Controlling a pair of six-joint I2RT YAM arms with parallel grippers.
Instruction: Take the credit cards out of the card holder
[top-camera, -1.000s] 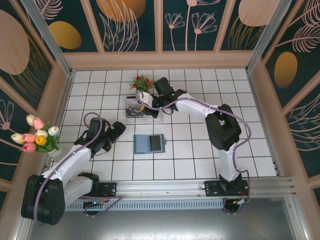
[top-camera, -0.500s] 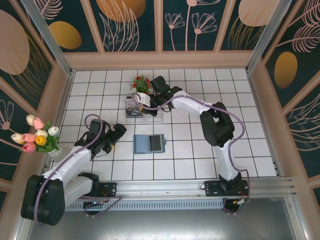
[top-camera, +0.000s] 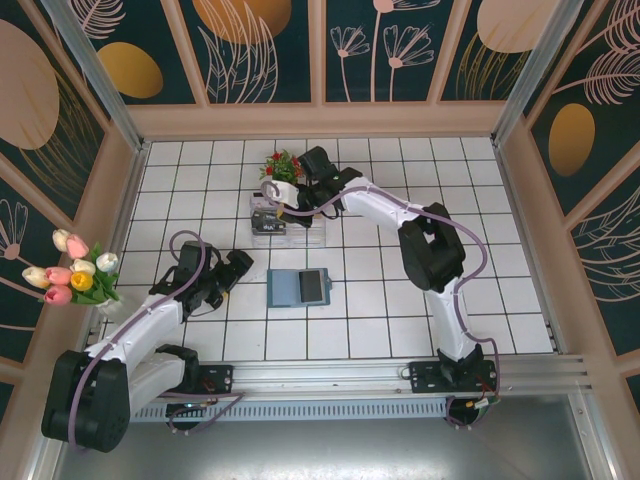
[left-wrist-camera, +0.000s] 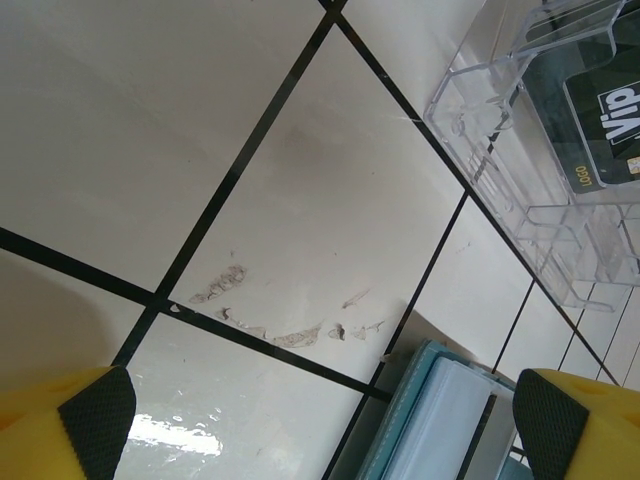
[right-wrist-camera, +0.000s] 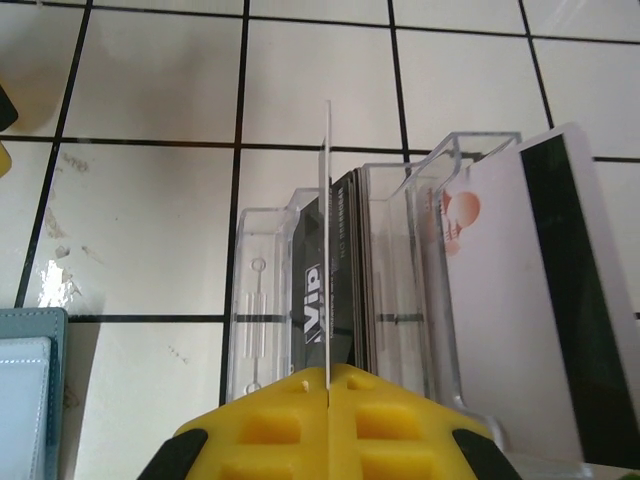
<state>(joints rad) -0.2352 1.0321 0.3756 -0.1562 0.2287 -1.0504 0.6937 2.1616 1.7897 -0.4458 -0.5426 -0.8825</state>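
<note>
- Grips a thin pale card (right-wrist-camera: 327, 230) by its lower edge with the right jaws pressed together on it, upright and edge-on, ready for a straight drop into a slot.
- Hangs that card over the clear rack (right-wrist-camera: 262, 300), toward the counter's far edge and left of its middle. Lines it up with the rack's left compartment, just beside the dark cards (right-wrist-camera: 348, 270) marked VIP standing there, probably for filing next to them.
- Stores a cream card (right-wrist-camera: 520, 300) with a dark stripe in the compartment behind, upright against the rack wall, apparently to separate it from the dark ones.
- Leaves the card holder (top-camera: 298, 288) flat and open near the middle of the counter, on the near side of the rack and apart from it. Lying flat, presumably, for cards to slide out without lifting it.
- Shows a dark rectangle on the holder's right half, likely one more card waiting in its slot, so probably not emptied yet.
- Hovers the left jaws low over bare tile just off the holder's left edge, spread wide and clamped on nothing. Judged to be waiting there to steady the holder or take the next card.
- Crowds the rack's far side with a small pot of red flowers (top-camera: 283, 165), leaving little room for the right arm.
</note>
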